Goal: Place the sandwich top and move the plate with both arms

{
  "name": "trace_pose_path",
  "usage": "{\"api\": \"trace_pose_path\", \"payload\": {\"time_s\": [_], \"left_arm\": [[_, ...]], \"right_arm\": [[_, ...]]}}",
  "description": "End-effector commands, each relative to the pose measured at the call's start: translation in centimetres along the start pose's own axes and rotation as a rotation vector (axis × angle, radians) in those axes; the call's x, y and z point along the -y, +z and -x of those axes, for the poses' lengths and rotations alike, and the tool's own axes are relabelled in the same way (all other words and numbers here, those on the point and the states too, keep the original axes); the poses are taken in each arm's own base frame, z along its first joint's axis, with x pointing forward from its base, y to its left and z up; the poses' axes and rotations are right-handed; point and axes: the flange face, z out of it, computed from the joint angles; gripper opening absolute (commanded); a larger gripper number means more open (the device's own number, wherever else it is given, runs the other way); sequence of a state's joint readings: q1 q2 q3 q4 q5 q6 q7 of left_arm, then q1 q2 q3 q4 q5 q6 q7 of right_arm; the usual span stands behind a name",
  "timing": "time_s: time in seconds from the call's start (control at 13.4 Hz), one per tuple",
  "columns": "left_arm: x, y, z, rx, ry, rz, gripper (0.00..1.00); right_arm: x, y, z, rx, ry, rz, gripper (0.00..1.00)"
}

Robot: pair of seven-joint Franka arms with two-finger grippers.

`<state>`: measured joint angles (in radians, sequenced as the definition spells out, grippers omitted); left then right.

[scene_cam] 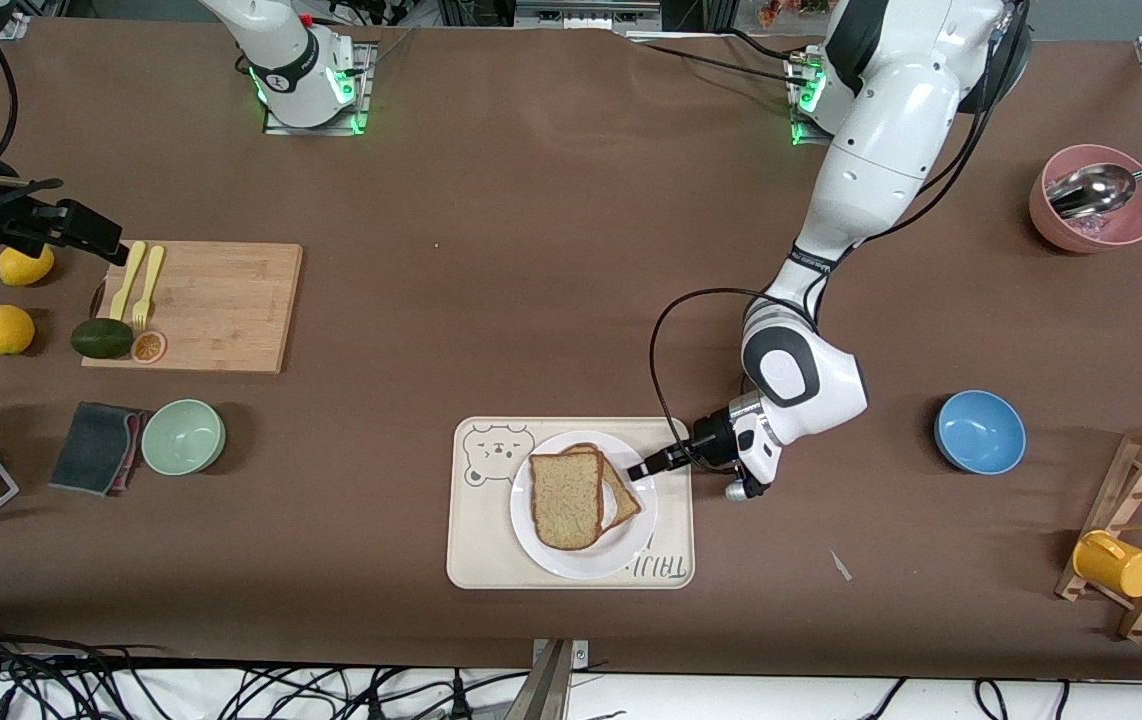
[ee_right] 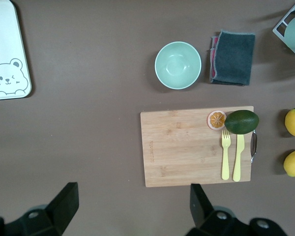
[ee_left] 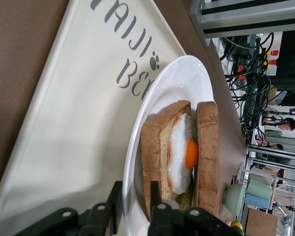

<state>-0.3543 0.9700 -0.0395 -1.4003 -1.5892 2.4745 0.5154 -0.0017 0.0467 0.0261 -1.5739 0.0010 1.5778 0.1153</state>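
Centrally, near the front camera's edge of the table: cream tray (scene_cam: pixel 476 545) with bear drawing, white plate (scene_cam: pixel 581 560) on it. On the plate, the sandwich top (scene_cam: pixel 565 499), a plain light brown slice, lies over a darker slice with a fried egg (ee_left: pixel 189 155). The top slice is skewed, so one corner of the lower slice (scene_cam: pixel 628 497) shows toward the left arm's end. In the left wrist view the egg white and yolk show between the two slices.

Left gripper (scene_cam: pixel 643 470): low at the plate's rim, at the edge toward the left arm's end of the table. Fingers (ee_left: pixel 161 212) slightly parted, holding nothing; the plate rim and the bread's near corner lie just at the tips.

Right gripper (ee_right: pixel 132 204): up in the air over the cutting board's (scene_cam: pixel 221 305) end of the table, waiting. Fingers spread wide, empty.

On the board: two yellow utensils (scene_cam: pixel 141 280), an avocado (scene_cam: pixel 101 338), an orange slice (scene_cam: pixel 148 347). Two lemons (scene_cam: pixel 7 329) beside it. Green bowl (scene_cam: pixel 183 436) and dark cloth (scene_cam: pixel 96 447) lie nearer the camera than the board.
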Motion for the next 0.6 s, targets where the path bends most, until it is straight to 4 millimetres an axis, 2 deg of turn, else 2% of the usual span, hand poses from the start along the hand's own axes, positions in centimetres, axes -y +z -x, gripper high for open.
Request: {"api": "trace_pose_path", "payload": {"time_s": [0.0, 0.15, 0.37, 0.52], "left_arm": [[-0.9, -0.1, -0.8, -0.002, 0.039, -0.023, 0.49], [-1.2, -0.4, -1.1, 0.005, 0.067, -0.045, 0.67], [-2.4, -1.4, -1.7, -0.008, 0.076, -0.03, 0.82], [-2.5, -1.8, -1.9, -0.003, 0.098, -0.046, 0.96]], "right_arm": [[-0.2, 0.0, 0.2, 0.004, -0.01, -0.018, 1.0], [-0.3, 0.0, 0.2, 0.004, -0.008, -0.018, 1.0], [-0.2, 0.0, 0.2, 0.002, -0.011, -0.018, 1.0], [-0.3, 0.0, 0.2, 0.002, -0.008, -0.018, 1.0]]}}
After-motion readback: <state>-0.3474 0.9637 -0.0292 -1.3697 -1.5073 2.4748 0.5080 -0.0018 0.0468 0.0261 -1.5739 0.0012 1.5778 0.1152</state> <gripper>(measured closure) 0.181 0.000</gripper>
